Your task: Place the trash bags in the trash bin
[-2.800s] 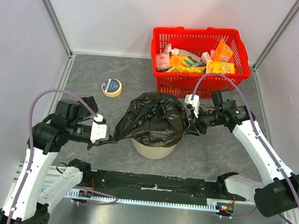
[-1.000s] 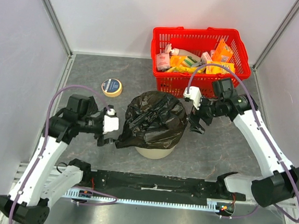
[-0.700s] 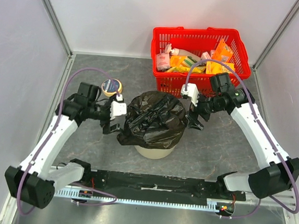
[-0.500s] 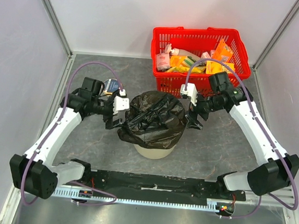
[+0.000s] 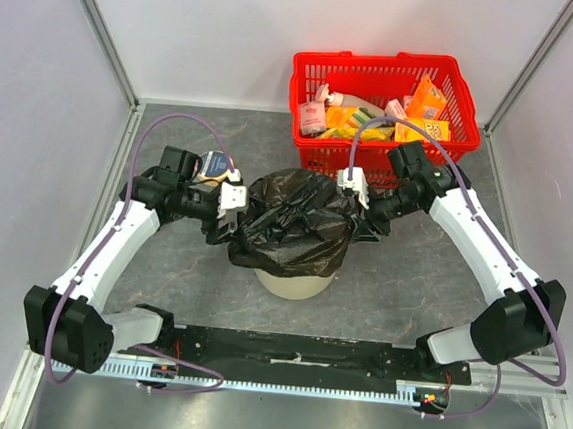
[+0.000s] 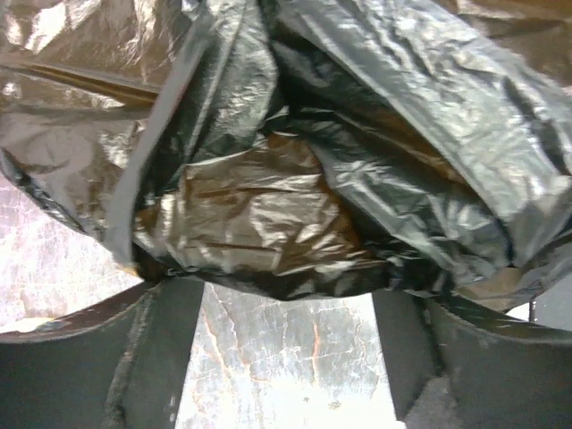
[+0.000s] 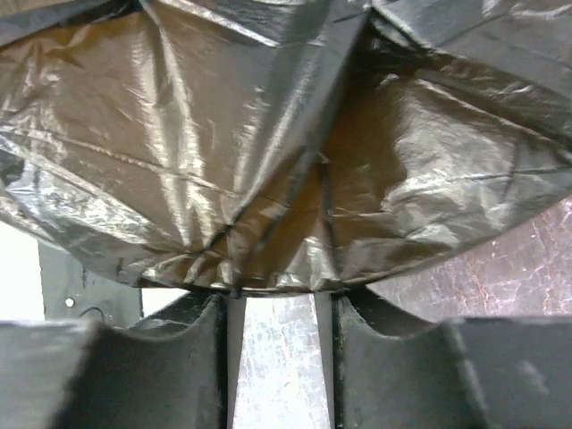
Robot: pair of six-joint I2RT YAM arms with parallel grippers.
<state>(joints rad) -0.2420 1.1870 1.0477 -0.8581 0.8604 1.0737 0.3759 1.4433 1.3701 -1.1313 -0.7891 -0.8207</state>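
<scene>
- Left of frame: a roll of tape (image 5: 211,165) lies on the surface (image 5: 173,129), half hidden behind the left arm. It has no part in the task.
- Left fingers (image 6: 152,349): spread wide at the left edge of the trash bag (image 5: 291,220). The wrist view shows black film bunched at their tips, with none clamped.
- Centre: the trash bag is draped over the mouth of the trash bin (image 5: 290,283), mounded above the rim and spilling down the near wall. Only the bin's lower beige wall shows. Its inside is hidden, so its contents cannot be told.
- Right fingers (image 7: 393,375): narrowed to a slim gap at the bag's right edge. Bare surface shows through the gap and no film is seen pinched.
- Judgement on the step in hand: seating the bag in the bin. Each side would do best to take a full fold of film, then work inward and down together, without tipping or sliding the light bin.
- Upper right: a red basket (image 5: 322,157) stands just behind the bin, filled with packets and bottles (image 5: 355,120).
</scene>
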